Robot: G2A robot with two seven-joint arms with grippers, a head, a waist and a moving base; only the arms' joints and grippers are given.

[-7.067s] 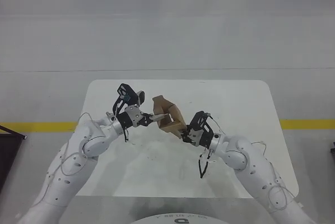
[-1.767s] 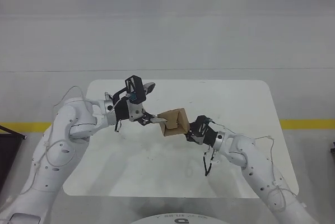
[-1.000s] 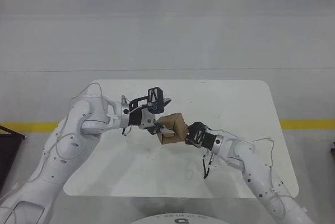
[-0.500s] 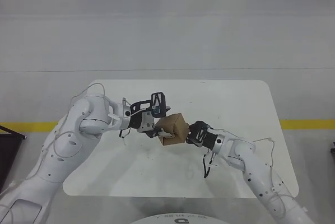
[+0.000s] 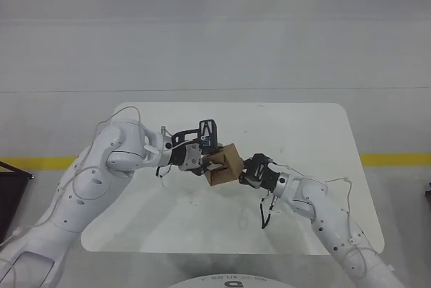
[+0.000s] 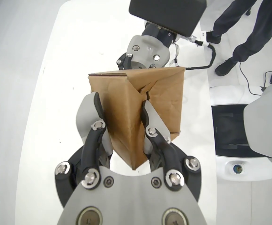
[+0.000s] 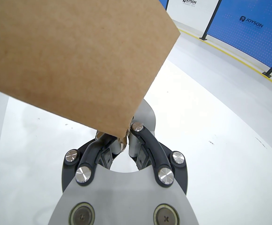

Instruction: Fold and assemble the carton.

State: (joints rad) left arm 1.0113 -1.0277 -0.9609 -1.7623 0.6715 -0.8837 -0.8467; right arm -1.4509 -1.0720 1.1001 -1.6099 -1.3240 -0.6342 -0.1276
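A small brown carton hangs above the middle of the white table, held between both arms. My left gripper grips it from the left. In the left wrist view its fingers press on two faces of the carton either side of one folded edge, so my left gripper is shut on it. My right gripper holds the opposite side. In the right wrist view the right gripper is shut on a lower corner of the carton. The right gripper shows behind the box.
The table top around the carton is bare apart from small dark specks. Its rounded edges pass beneath both arms. Blue and white panels stand in the room beyond, and a yellow floor line runs past the table.
The left arm has swung its wrist round to the carton's left side and closed on it. The carton has turned and lifted slightly. The right gripper has kept its hold.
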